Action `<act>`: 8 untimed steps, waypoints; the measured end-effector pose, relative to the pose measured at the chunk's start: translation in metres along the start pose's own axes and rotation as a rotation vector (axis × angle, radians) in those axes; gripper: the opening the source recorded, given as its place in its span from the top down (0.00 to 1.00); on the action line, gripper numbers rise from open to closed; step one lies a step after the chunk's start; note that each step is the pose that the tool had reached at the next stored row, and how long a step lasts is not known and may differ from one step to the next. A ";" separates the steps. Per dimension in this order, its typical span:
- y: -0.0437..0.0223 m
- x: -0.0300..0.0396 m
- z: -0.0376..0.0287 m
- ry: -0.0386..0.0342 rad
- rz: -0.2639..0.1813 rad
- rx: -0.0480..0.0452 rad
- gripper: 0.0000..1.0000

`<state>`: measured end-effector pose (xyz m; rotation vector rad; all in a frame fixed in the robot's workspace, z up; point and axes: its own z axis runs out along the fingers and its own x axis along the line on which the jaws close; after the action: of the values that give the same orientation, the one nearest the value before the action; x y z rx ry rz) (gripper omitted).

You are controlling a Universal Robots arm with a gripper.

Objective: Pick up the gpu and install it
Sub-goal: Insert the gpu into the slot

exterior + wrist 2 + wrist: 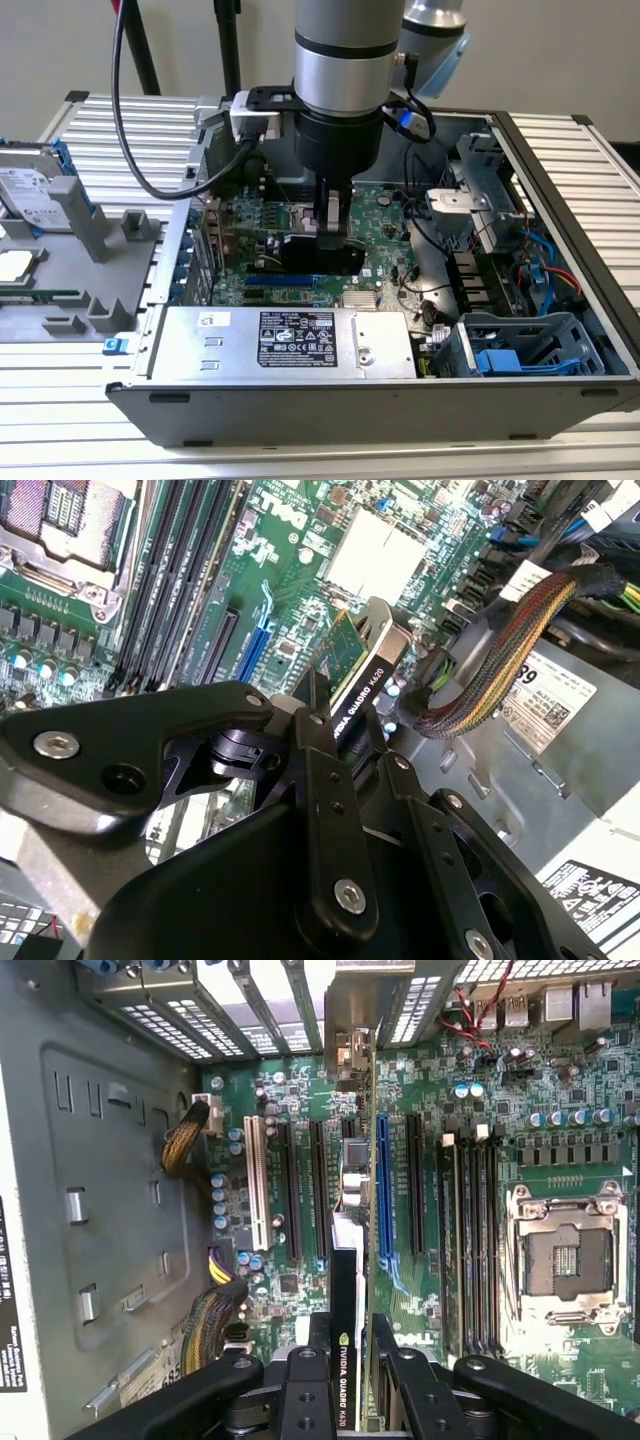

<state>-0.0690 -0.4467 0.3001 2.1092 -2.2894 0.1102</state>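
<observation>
My gripper [332, 232] hangs inside the open computer case, shut on the gpu [315, 255], a thin black card held upright on its edge. In both wrist views the gpu [355, 670] [345, 1290] stands clamped between the black fingers [318, 1360], green board on one face and black on the other. It hovers low over the green motherboard [440, 1090], lined up between a long black slot [320, 1190] and the blue slot [383, 1190]. Its metal bracket [350, 1010] reaches the rear slot openings. Whether its edge sits in a slot is hidden.
A silver power supply [290, 340] fills the case's near side. A braided cable bundle [500, 670] runs beside the card. Blue drive cages [530, 350] sit at the exterior view's right. The CPU socket [565, 1260] lies beyond the memory slots. A grey fixture [110, 240] and hard drive [30, 190] lie outside the case.
</observation>
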 end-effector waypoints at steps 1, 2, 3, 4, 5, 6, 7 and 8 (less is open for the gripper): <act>0.0000 0.0000 0.0005 0.0000 0.000 0.0000 1.00; 0.0000 -0.0001 0.0010 0.0001 0.000 0.0000 1.00; 0.0000 0.0000 0.0009 0.0002 0.000 -0.0001 1.00; 0.0000 0.0000 0.0009 0.0003 0.000 -0.0001 1.00; 0.0000 0.0000 0.0010 0.0003 0.000 -0.0001 1.00; 0.0000 -0.0001 0.0011 0.0001 0.000 -0.0001 1.00; 0.0000 -0.0001 0.0012 0.0001 0.000 0.0000 1.00; 0.0000 -0.0001 0.0013 0.0001 0.000 0.0000 1.00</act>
<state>-0.0690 -0.4468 0.2989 2.1092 -2.2893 0.1103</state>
